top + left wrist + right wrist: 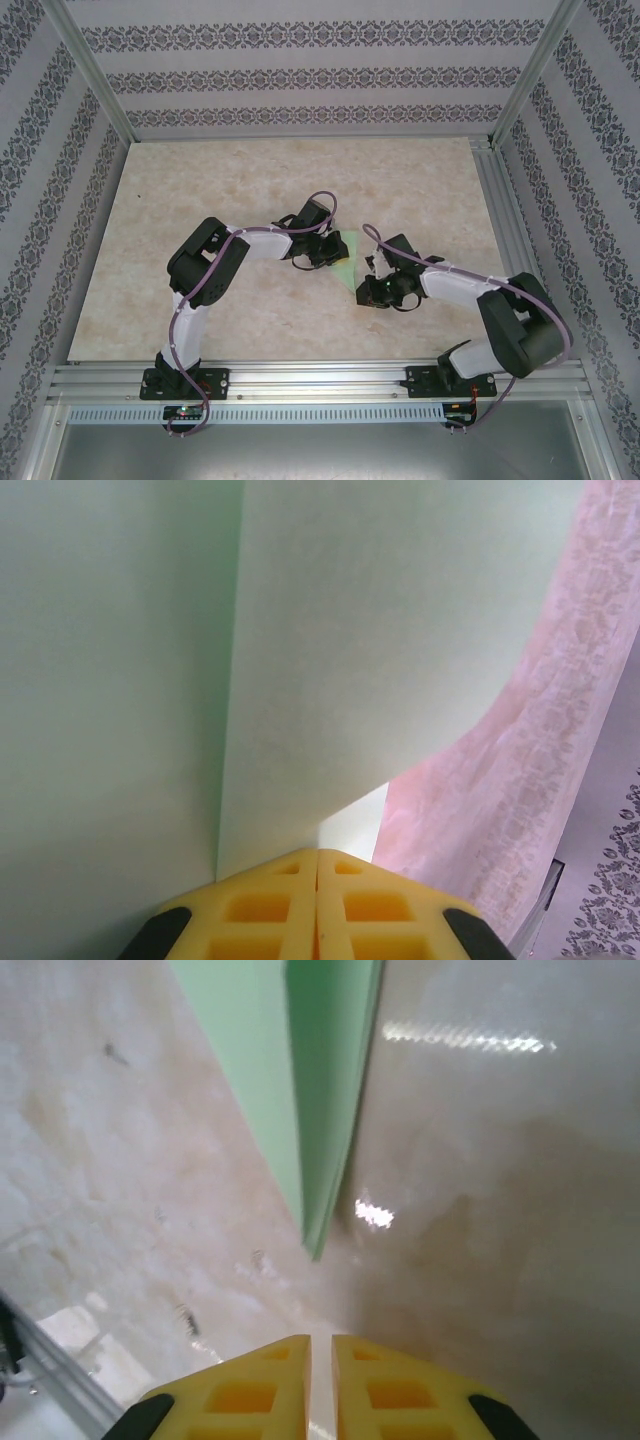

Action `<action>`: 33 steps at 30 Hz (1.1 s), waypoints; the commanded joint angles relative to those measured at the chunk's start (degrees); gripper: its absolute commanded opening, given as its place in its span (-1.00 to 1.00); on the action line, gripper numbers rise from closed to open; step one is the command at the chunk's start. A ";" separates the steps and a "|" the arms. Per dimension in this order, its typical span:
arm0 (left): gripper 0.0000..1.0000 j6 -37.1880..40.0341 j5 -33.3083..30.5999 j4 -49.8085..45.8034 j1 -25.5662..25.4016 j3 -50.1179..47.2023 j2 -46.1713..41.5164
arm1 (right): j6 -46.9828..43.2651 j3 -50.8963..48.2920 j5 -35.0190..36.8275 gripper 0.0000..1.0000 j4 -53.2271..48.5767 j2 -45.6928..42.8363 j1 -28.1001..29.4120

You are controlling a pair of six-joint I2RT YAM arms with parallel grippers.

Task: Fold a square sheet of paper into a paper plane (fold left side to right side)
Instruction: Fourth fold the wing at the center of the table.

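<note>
The square sheet of paper [346, 266] is a pale green pointed wedge on the table between my two grippers. In the left wrist view it [380, 630] is very close, and one flap curves up off the table. My left gripper [318, 854] is shut, and that flap's lower edge runs into its yellow fingertips. From above, the left gripper [328, 254] sits at the wedge's left edge. My right gripper [321, 1340] hangs just short of the paper's pointed tip [316, 1245]. Its jaws are almost together with nothing between them. From above, it [371, 291] is at the wedge's near end.
The beige marbled table [250, 180] stretches free to the left, right and back. Patterned walls [300, 75] enclose it on three sides. An aluminium rail [320, 380] with both arm bases runs along the near edge.
</note>
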 commanded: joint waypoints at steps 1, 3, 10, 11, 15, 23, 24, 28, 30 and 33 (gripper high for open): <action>-0.81 1.61 -4.43 -3.96 0.80 -0.80 3.20 | 0.56 3.05 -4.23 -0.69 -1.04 -3.50 -1.23; -0.81 1.59 -4.37 -3.74 0.78 -0.88 3.04 | 1.37 3.90 -4.94 -0.68 0.72 -3.03 -1.36; -0.81 1.61 -4.43 -3.89 0.78 -0.98 2.89 | 2.96 7.73 -2.09 -0.72 8.03 6.54 -0.53; -0.81 1.61 -4.43 -3.95 0.77 -0.97 2.81 | 2.80 8.20 -1.44 -0.72 8.22 7.54 -0.48; -0.81 1.52 -4.42 -3.91 0.77 -0.91 2.78 | 2.49 9.05 0.29 -0.72 9.90 10.76 -0.82; -0.81 1.71 -4.56 -4.30 0.80 -0.80 2.80 | -0.67 9.08 4.63 -0.73 5.10 13.86 -0.79; -0.81 1.76 -4.47 -4.38 0.83 -0.75 2.80 | -0.63 8.77 4.76 -0.72 5.07 14.17 -0.89; -0.81 2.27 -4.52 -4.98 0.95 -0.23 2.54 | -0.14 7.13 4.92 -0.73 4.68 15.24 -0.99; -0.81 2.81 -4.78 -5.61 1.34 0.16 2.29 | 0.47 5.90 4.88 -0.73 4.87 15.36 -1.16; -0.81 3.60 -4.66 -6.35 2.20 0.94 1.56 | 1.83 3.88 4.60 -0.74 5.33 15.09 -1.50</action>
